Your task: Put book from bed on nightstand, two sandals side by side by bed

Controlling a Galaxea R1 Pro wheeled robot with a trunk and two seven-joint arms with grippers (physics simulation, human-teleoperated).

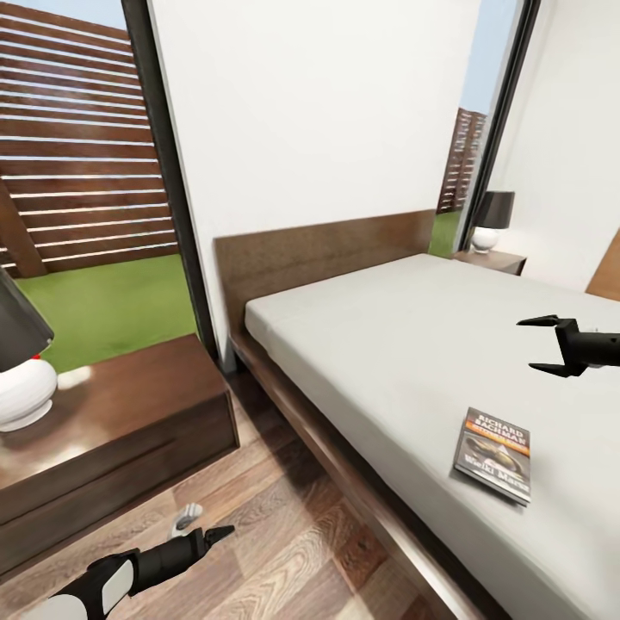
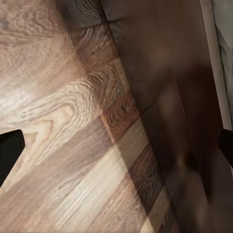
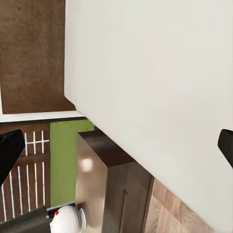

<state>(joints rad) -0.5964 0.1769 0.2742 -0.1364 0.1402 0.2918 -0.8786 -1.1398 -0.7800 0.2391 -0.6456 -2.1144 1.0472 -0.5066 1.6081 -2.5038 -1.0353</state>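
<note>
A dark paperback book (image 1: 492, 454) lay flat on the bed (image 1: 387, 344), near its edge. The right gripper (image 1: 541, 344) hovered above the bed with fingers spread, empty. The left gripper (image 1: 226, 532), low beside the bed, was spread too.

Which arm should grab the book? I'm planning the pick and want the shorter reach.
Probably the right. The right gripper hangs open over the bed just beyond the book, while the left gripper is low over the floor.
</note>
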